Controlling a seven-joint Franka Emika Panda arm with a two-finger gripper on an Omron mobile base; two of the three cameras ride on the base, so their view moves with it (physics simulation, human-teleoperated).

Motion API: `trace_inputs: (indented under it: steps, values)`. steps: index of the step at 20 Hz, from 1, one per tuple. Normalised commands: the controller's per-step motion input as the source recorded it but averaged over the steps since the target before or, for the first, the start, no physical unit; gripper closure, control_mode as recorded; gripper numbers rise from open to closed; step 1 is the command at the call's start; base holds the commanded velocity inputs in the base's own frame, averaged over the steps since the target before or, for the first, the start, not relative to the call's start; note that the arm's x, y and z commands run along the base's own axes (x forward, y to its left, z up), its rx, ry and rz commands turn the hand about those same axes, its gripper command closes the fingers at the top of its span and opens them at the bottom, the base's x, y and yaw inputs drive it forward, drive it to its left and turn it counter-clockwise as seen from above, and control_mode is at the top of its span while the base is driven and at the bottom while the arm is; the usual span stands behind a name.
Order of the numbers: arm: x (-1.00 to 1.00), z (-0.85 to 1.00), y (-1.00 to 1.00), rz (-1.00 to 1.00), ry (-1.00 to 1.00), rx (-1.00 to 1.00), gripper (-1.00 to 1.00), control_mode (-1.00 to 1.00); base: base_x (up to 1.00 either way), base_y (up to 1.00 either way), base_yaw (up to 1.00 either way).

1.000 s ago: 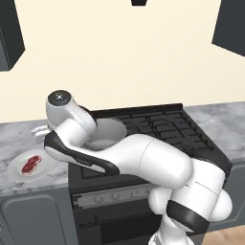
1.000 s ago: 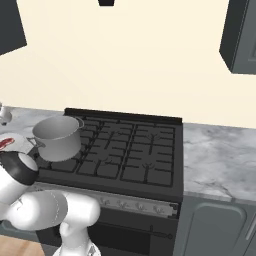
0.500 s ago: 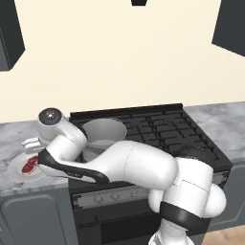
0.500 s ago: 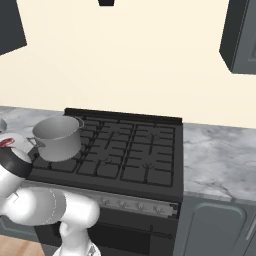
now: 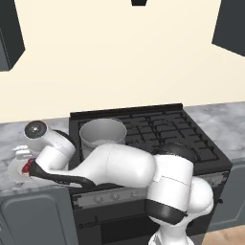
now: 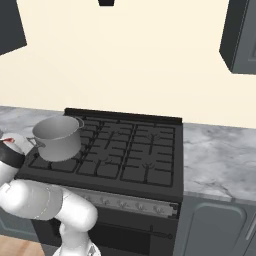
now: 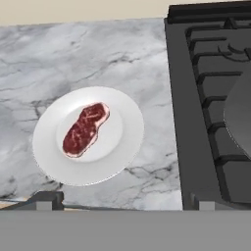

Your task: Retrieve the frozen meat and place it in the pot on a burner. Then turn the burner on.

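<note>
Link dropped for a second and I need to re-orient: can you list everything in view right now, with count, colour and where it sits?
frozen meat: one, red with whitish marbling, lying flat on the plate.
plate: one, white, round, on the marble counter left of the stove.
pot: one, grey metal, standing on the stove's front left burner.
stove: one, black, grid grates, a row of knobs on its front.
counter: grey marble, on both sides of the stove.
cabinets: dark grey, upper corners of the wall.
gripper: one, dark finger tips wide apart, above the plate, holding nothing.

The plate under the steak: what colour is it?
Plain white. The plate shows best in the hand view.
</note>
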Motion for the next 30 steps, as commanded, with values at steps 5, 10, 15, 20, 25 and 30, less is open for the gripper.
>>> trace_inputs:
  steps: [5, 10, 15, 20, 25, 30]
  values:
    - [0.09, -0.35, 0.32, -0.21, 0.06, 0.01, -1.00, -1.00, 0.00, 0.00, 0.00]
    - [0.23, -0.05, 0.08, -0.06, 0.04, 0.05, -1.00, -1.00, 0.00, 0.00, 0.00]
    - [0.36, -0.39, 0.00, 0.00, 0.14, 0.14, -1.00, -1.00, 0.00, 0.00, 0.00]
    - [0.37, -0.22, 0.06, -0.01, 0.01, 0.05, -1.00, -1.00, 0.00, 0.00, 0.00]
    - [0.33, -0.06, 0.22, -0.02, 0.04, 0.00, -1.00, -1.00, 0.00, 0.00, 0.00]
    - [0.31, -0.01, 0.31, 0.00, 0.15, -0.02, -1.00, -1.00, 0.00, 0.00, 0.00]
